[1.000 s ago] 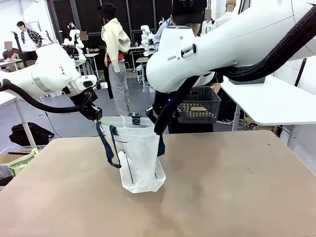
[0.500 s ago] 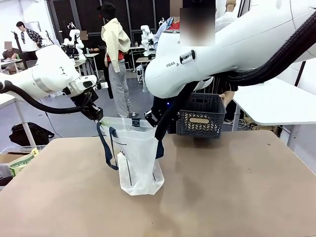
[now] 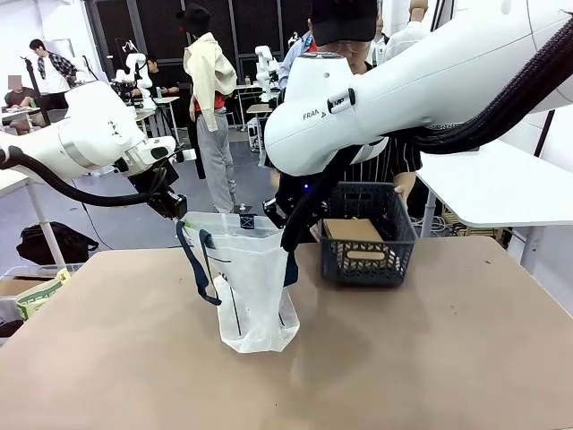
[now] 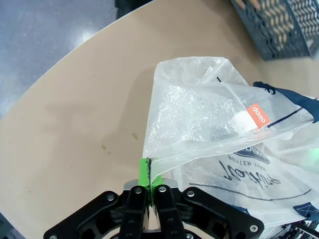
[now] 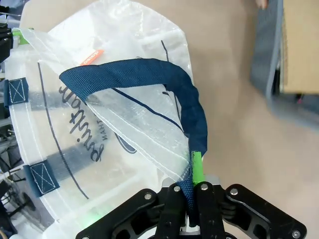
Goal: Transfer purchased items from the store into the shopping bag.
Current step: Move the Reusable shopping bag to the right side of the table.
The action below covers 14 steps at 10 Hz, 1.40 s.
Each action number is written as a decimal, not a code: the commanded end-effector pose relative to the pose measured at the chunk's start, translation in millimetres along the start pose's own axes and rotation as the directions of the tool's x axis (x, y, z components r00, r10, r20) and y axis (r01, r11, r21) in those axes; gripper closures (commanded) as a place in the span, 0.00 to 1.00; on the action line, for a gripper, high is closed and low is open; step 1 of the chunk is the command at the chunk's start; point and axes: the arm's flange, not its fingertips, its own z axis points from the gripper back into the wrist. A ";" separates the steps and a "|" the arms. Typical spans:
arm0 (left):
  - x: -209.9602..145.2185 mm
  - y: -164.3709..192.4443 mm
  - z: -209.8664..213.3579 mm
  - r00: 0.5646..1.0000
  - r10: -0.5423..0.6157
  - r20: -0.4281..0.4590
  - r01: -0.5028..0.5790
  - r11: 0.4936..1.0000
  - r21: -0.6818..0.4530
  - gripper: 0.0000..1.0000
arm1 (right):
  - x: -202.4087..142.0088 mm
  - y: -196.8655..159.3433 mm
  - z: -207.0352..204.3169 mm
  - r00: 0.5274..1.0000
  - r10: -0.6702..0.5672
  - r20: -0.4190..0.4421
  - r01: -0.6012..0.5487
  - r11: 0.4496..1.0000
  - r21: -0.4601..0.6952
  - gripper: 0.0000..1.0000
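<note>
On the table (image 3: 448, 358), left of centre: the shopping bag (image 3: 255, 287) stands upright, its base on the tabletop and its mouth stretched open between the 2 arms.

Left gripper (image 4: 149, 172): jaws pressed together, pinching the bag's rim at the corner on the bag's left side. The green pads meet on the clear plastic; no gap shows between them.

Right gripper (image 5: 188, 188): jaws pressed together on the opposite side of the bag, pinching the rim where 1 navy handle strap (image 5: 149, 74) is sewn on. The strap loops up and over, away from the pads.

A 2nd navy strap hangs down the bag's front left, loose. A small orange tag (image 4: 257, 115) sits inside the bag near its top edge. The round navy logo shows through the plastic.

The basket (image 3: 394, 242) is held over the table just to the right of the bag, apart from it and not touching. A flat brown cardboard box (image 3: 351, 230) lies inside it. A person (image 3: 394, 159) in a striped top stands on the far side of the basket from the bag.
</note>
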 end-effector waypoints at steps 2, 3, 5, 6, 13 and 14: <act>-3.9 1.8 2.7 1.000 0.008 -0.003 -0.008 1.000 0.008 1.00 | 0.4 -3.2 0.7 1.000 -0.011 -0.004 0.011 1.000 0.011 1.00; -3.9 1.8 2.7 1.000 0.008 -0.003 -0.008 1.000 0.008 1.00 | 0.4 -3.2 0.7 1.000 -0.011 -0.004 0.011 1.000 0.011 1.00; -3.9 1.8 2.7 1.000 0.008 -0.003 -0.008 1.000 0.008 1.00 | 0.4 -3.2 0.7 1.000 -0.011 -0.004 0.011 1.000 0.011 1.00; -3.9 1.8 2.7 1.000 0.008 -0.003 -0.008 1.000 0.008 1.00 | 0.4 -3.2 0.7 1.000 -0.011 -0.004 0.011 1.000 0.011 1.00; -3.9 1.8 2.7 1.000 0.008 -0.003 -0.008 1.000 0.008 1.00 | 0.4 -3.2 0.7 1.000 -0.011 -0.004 0.011 1.000 0.011 1.00; -3.9 1.8 2.7 1.000 0.008 -0.003 -0.008 1.000 0.008 1.00 | 0.4 -3.2 0.7 1.000 -0.011 -0.004 0.011 1.000 0.011 1.00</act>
